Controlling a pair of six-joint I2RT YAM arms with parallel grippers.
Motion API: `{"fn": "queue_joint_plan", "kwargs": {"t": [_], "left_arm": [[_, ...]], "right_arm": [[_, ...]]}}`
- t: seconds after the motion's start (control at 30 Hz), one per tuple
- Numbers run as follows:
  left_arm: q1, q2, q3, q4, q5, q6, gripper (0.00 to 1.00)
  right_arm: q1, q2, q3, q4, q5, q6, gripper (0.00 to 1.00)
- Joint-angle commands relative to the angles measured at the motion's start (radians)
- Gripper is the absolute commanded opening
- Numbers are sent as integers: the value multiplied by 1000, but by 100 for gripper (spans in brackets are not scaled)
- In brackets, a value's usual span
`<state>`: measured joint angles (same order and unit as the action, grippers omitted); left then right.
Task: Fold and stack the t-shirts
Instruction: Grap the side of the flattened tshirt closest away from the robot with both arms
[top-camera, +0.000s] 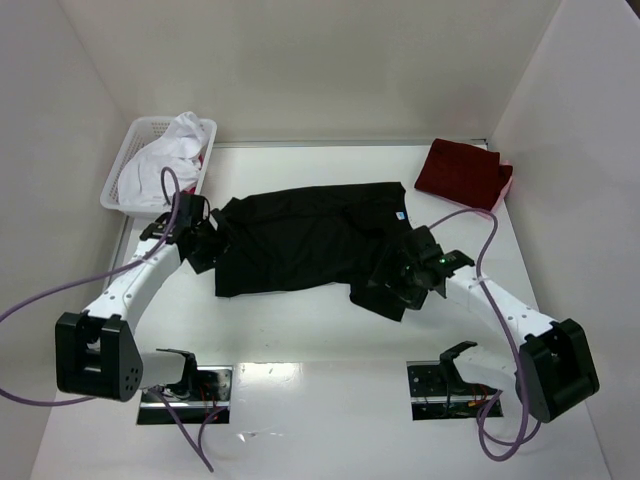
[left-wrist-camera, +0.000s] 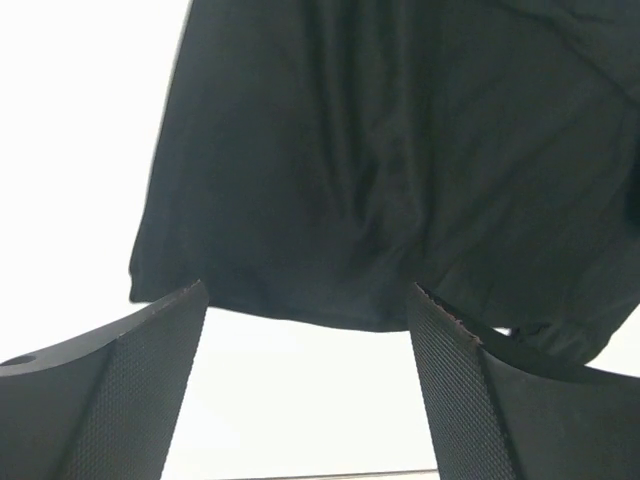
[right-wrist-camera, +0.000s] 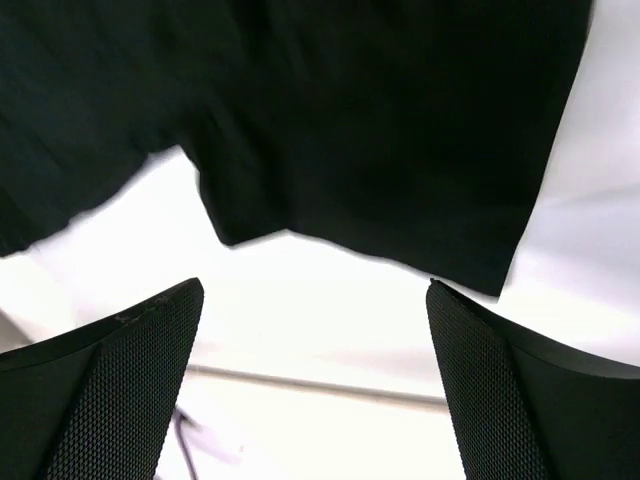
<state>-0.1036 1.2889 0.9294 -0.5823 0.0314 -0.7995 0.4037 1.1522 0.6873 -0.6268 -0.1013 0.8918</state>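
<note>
A black t-shirt (top-camera: 305, 238) with a small blue neck label (top-camera: 399, 214) lies spread across the middle of the table. My left gripper (top-camera: 205, 243) is open and empty at the shirt's left edge; the left wrist view shows the shirt's hem (left-wrist-camera: 380, 170) just beyond my open fingers (left-wrist-camera: 450, 380). My right gripper (top-camera: 398, 280) is open and empty over the shirt's right sleeve; the right wrist view shows the black cloth (right-wrist-camera: 400, 120) past my fingers (right-wrist-camera: 480, 380). A folded dark red t-shirt (top-camera: 464, 173) lies at the far right. White and red shirts (top-camera: 172, 158) fill the basket.
A white plastic lattice basket (top-camera: 127, 168) stands at the far left corner. White walls close in the table on three sides. Purple cables (top-camera: 40, 300) trail from both arms. Two black brackets (top-camera: 440, 372) sit at the near edge.
</note>
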Motion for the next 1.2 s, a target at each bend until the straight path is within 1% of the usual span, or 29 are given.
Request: {"fn": "queue_joint_plan", "kwargs": {"t": [0.0,0.17,0.27,0.33,0.43,0.47,0.6,0.7,0.8,0.93,0.97,1.03,1.07,1.1,1.17], "left_arm": [[-2,-68,-27,9,-68,-107,87],[-2,-97,-46,9,-96,-116,87],[-2,-47,-37,9,-74,-107,87],[-2,-28,-37,35,-54,-107,87],[-2,0,-49,45,-63,-107,87],[-2,9,-49,34,-64,-115,87],[-2,10,-49,33,-94,-148,85],[43,10,-83,74,-63,-162,85],[54,46,-84,83,-43,-162,85],[54,90,-69,85,-41,-153,82],[61,103,-69,85,-34,-153,81],[64,114,-81,73,-14,-165,79],[64,118,-95,73,-4,-188,76],[64,118,-110,73,-1,-209,73],[64,118,-141,91,-1,-239,67]], "right_arm": [[37,-57,-63,-16,-5,160,97],[37,-48,-107,-40,12,203,94],[54,-70,-143,-77,45,213,93],[55,-91,-175,-77,58,213,93],[55,-103,-214,-51,58,257,89],[55,-103,-205,-51,91,259,88],[55,-22,-141,-60,185,267,87],[55,60,-94,-59,235,265,83],[55,103,-64,-53,260,258,75],[55,138,-40,-53,253,256,55],[55,138,-40,-53,246,256,46],[55,138,-47,-53,232,256,33],[55,138,-51,-53,224,256,25],[55,138,-58,-53,221,256,19],[55,129,-61,-53,212,262,10]]}}
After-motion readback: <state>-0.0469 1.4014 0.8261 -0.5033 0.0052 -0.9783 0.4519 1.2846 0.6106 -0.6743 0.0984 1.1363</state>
